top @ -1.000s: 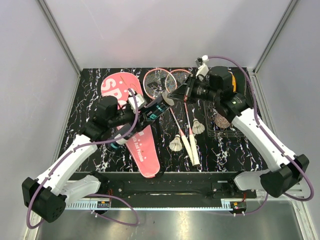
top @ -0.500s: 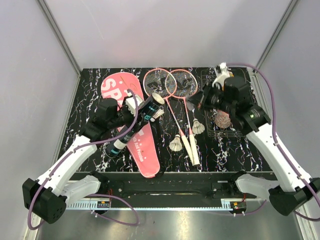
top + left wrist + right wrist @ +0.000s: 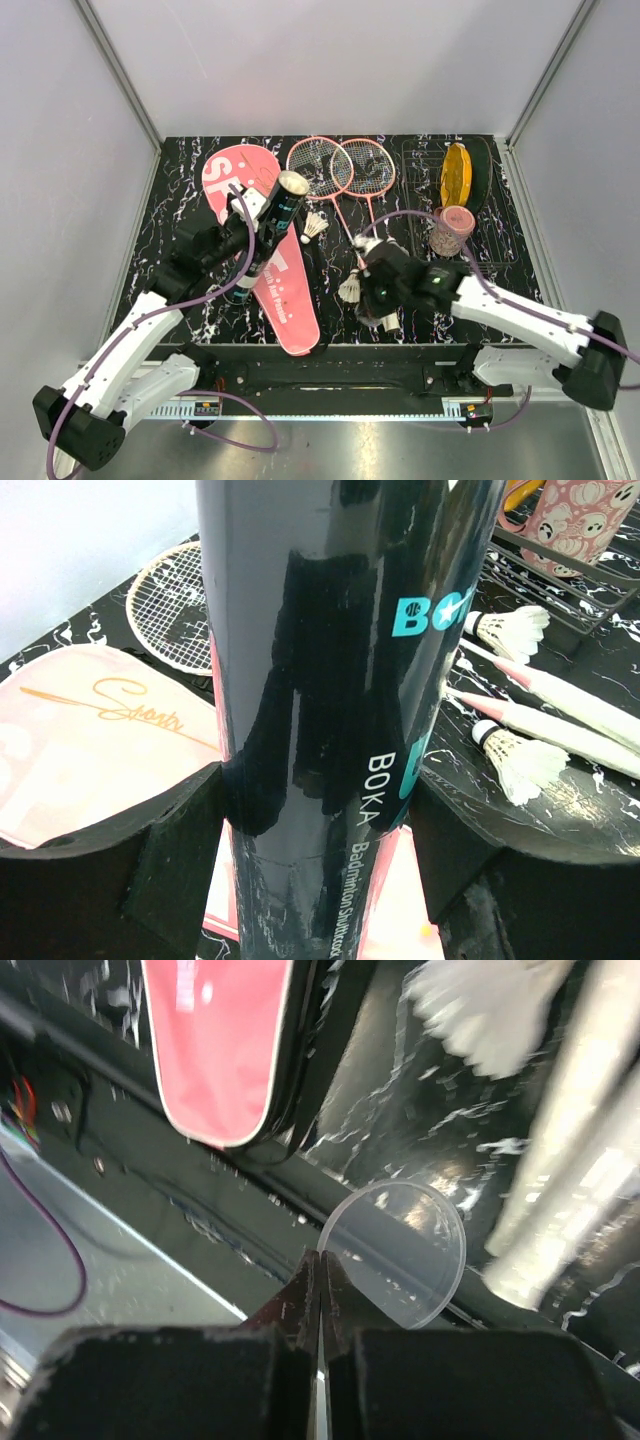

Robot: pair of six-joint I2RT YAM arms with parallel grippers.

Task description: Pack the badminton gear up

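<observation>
- My left jaws are clamped on the black tube [image 3: 330,680], which is lifted over the pink cover [image 3: 288,305] on the left; I cannot tell what it holds.
- The tube reads "BOKA Badminton Shuttlecock".
- My right jaws pinch the rim of a clear lid [image 3: 400,1250] at the tabletop's near edge.

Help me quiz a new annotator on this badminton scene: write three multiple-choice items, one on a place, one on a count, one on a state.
1. Where does the yellow oval disc lie?
A) far right of the table
B) on the pink cover
C) near left corner

2. How many rackets are on the table?
A) one
B) two
C) four

3. How are the grippers?
A) both open
B) left gripper shut on the black tube, right gripper shut on the clear lid
C) both shut on shuttlecocks

Answers:
1 A, it lies by the far right edge.
2 B, two pink heads lie side by side.
3 B, each wrist view shows the grasp.
</observation>
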